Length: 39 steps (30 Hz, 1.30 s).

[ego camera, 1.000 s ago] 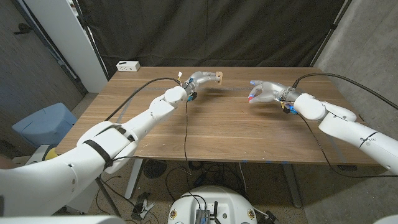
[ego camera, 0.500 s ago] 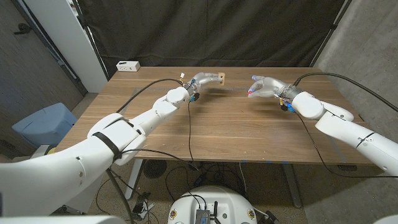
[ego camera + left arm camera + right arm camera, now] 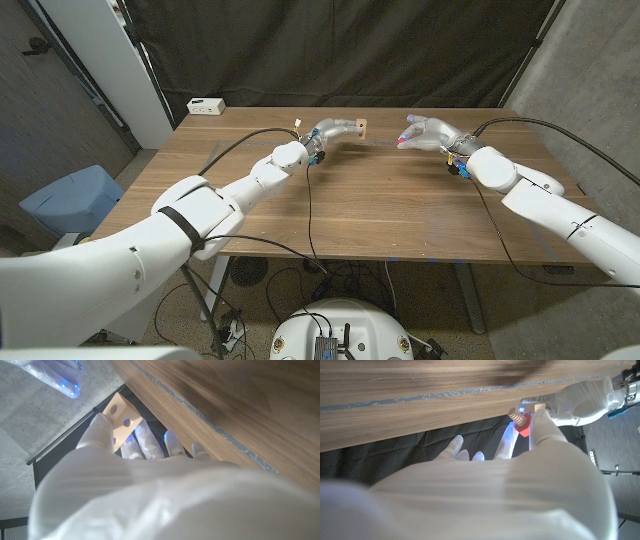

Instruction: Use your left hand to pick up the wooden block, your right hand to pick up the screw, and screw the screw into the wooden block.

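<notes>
Across the upper middle of the head view, both white arms reach over the brown wooden table (image 3: 350,200). Left of centre, the left hand (image 3: 325,132) grips the small pale wooden block with round holes (image 3: 359,126), lifted clear of the tabletop. Right of centre, the right hand (image 3: 425,134) pinches the ridged wooden screw with its red head (image 3: 518,420), well apart from the block.

this looks like a robot lab or test room. a plain wooden table (image 3: 350,200) stands on a grey concrete floor (image 3: 60,120), with a black curtain (image 3: 340,50) behind it. loose cables (image 3: 300,270) lie under the table, and a small white box (image 3: 206,105) sits on its far corner.
</notes>
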Each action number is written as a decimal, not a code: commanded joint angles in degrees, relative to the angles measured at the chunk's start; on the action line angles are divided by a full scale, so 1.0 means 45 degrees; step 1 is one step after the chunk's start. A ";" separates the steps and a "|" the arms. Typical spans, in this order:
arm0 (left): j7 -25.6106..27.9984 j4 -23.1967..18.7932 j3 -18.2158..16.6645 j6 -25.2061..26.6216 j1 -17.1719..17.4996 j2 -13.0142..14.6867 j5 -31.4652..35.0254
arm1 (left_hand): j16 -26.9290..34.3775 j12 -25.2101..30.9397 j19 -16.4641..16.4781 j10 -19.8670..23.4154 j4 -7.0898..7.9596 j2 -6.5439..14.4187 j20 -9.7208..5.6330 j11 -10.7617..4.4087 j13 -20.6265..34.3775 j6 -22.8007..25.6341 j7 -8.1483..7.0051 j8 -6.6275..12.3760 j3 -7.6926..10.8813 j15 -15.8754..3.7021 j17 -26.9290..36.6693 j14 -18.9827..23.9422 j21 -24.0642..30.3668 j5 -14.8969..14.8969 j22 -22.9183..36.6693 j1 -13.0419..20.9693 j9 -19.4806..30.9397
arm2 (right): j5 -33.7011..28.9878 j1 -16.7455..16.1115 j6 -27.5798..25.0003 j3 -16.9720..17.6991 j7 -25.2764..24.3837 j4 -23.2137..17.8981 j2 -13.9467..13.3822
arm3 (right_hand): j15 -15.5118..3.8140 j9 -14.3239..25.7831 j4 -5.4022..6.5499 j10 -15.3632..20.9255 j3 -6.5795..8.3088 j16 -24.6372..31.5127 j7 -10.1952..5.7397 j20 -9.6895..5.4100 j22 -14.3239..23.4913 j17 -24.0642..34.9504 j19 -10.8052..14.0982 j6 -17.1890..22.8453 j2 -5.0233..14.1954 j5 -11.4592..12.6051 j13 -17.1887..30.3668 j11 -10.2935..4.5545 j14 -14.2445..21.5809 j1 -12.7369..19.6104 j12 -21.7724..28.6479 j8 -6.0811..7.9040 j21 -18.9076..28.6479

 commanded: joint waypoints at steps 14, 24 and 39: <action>-0.0559 0.0518 0.0150 -0.0336 -0.0143 -0.0451 -0.0142 | 0.0040 0.0011 -0.0112 -0.0009 0.0051 0.0121 0.0062 -0.0013 0.0000 0.0300 -0.0059 0.0155 -0.0028 -0.0472 0.0026 -0.0059 0.0096 0.0086 0.0048 0.0007 0.0064 | 0.2181 -0.0784 0.0217 0.0861 -0.1797 -0.0193 0.1207 | 0.0099 0.0082 -0.0075 0.0296 -0.0048 0.0032 0.0154 0.0075 0.0065 0.0062 0.0105 0.0202 0.0111 -0.0022 0.0022 0.0104 0.0191 0.0197 0.0003 0.0198 0.0018; -0.0895 0.0946 0.0227 -0.0608 -0.0356 -0.0662 -0.0185 | 0.0027 0.0004 -0.0117 -0.0048 0.0041 0.0117 0.0081 -0.0002 0.0000 0.0274 -0.0058 0.0143 -0.0041 -0.0481 0.0025 -0.0097 0.0098 0.0085 0.0048 -0.0003 0.0063 | 0.2632 -0.0770 0.0411 0.0844 -0.2383 -0.0110 0.1836 | 0.0090 0.0125 -0.0095 0.0457 -0.0058 0.0055 0.0155 0.0071 0.0064 0.0058 0.0150 0.0247 0.0128 -0.0043 0.0022 0.0120 0.0300 0.0261 0.0031 0.0281 0.0026; -0.0907 0.1440 0.0363 0.0031 -0.0593 -0.1178 -0.0418 | 0.0034 0.0013 -0.0133 -0.0056 0.0035 0.0142 0.0070 -0.0003 -0.0007 0.0291 -0.0057 0.0150 -0.0049 -0.0478 0.0025 -0.0094 0.0097 0.0090 0.0049 -0.0008 0.0065 | 0.3419 -0.0635 0.0764 0.0889 -0.3318 0.0346 0.2988 | 0.0125 0.0181 -0.0108 0.0621 -0.0064 0.0081 0.0215 0.0083 0.0064 0.0056 0.0233 0.0308 0.0170 -0.0066 0.0023 0.0172 0.0436 0.0340 0.0049 0.0389 0.0041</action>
